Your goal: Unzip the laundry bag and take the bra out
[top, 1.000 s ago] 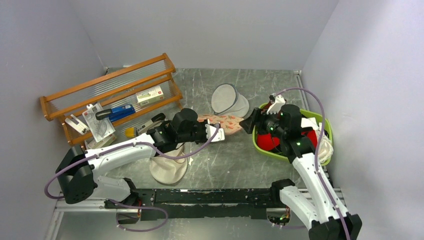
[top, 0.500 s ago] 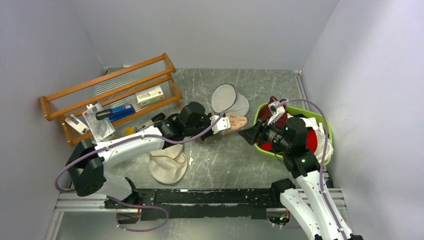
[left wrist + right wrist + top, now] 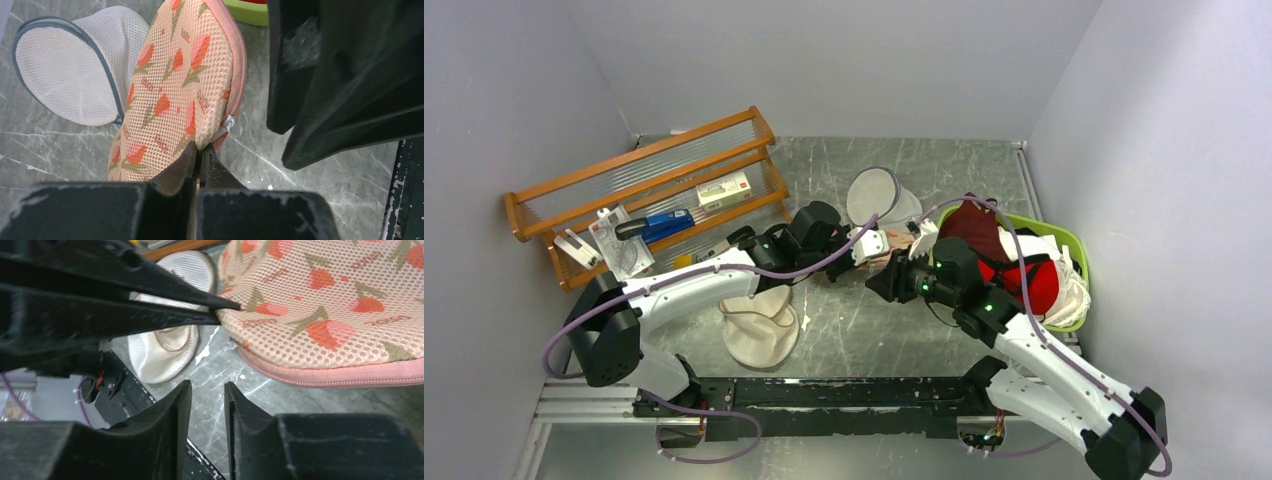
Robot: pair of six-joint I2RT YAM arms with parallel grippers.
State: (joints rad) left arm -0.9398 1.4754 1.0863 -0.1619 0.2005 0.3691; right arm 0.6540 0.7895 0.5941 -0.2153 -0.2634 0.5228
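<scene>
Now pinching bag (image 3: 175,90) with left gripper (image 3: 197,155), right gripper (image 3: 207,390) narrow and empty beside zipper (image 3: 325,375); next, catch the pull (image 3: 229,121).

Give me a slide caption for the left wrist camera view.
Left gripper pinches the floral laundry bag beside a white mesh pouch.

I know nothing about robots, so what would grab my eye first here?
The printed pink laundry bag is held up above mid-table, its edge pinched by the left fingers. The right fingers hover just by its zipper rim, slightly apart and empty. A green basket of red garments sits at the table's right.
</scene>
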